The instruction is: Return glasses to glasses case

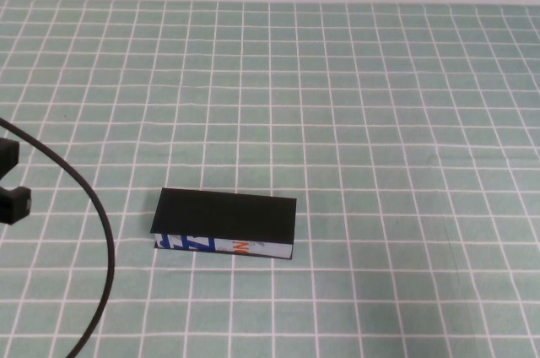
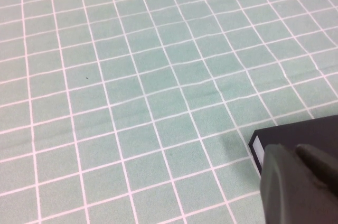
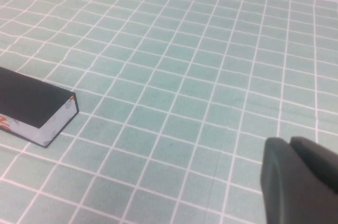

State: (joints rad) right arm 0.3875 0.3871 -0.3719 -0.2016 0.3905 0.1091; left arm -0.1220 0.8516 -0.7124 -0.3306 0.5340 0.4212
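Note:
The glasses case point(image 1: 226, 221) lies shut on the green checked cloth, left of centre and towards the near edge, its black lid up and its white front edge with blue and orange marks facing me. It also shows in the left wrist view point(image 2: 298, 131) and the right wrist view point(image 3: 29, 102). The glasses are not in view. My left gripper point(image 1: 10, 181) sits at the far left edge, apart from the case; in its wrist view point(image 2: 296, 149) the fingers are together and empty. My right gripper point(image 3: 290, 140) is shut and empty, well to the right of the case.
A black cable point(image 1: 97, 231) arcs from the left arm down to the near edge. The green checked cloth point(image 1: 354, 105) covers the whole table, up to a white wall at the back.

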